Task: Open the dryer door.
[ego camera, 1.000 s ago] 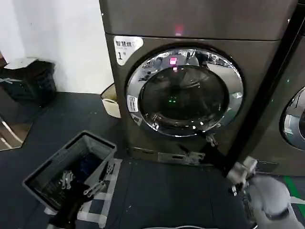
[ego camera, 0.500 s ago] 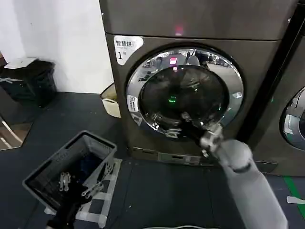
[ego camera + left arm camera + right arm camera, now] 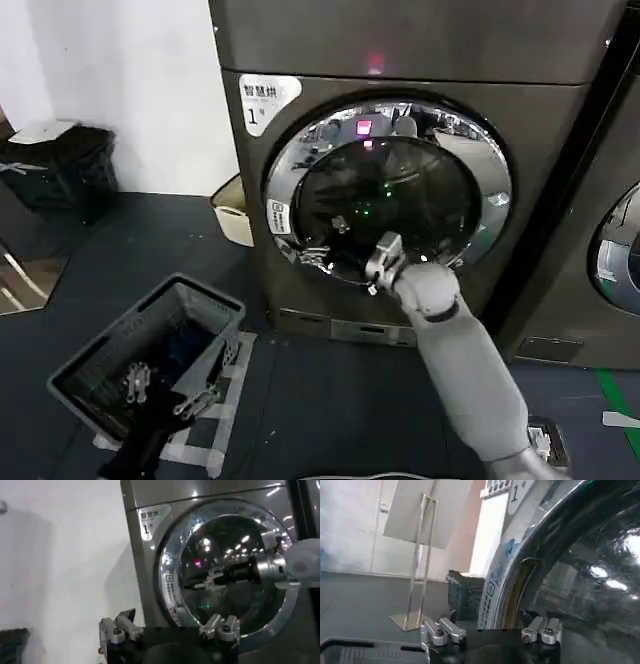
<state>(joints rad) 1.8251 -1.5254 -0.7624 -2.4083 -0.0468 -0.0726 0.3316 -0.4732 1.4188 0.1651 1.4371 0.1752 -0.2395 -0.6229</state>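
The dryer door point(image 3: 388, 190), frame centre, sits shut on the dryer point(image 3: 420, 40). The right gripper point(image 3: 322, 256) reaches its lower-left chrome rim, jaws parted. The left gripper point(image 3: 175, 395), lower left, jaws parted, overlaps a grey basket point(image 3: 110, 345).

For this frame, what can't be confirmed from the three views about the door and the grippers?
- Whether the dryer door is still latched: head view, the chrome ring sits flush and the right gripper covers the lower left rim.
- Drum contents: head and left wrist views, dark tinted glass and reflections hide them.
- Neighbouring machine: head view, cut off by the picture's edge.
- Basket contents: head view, too dark to identify.
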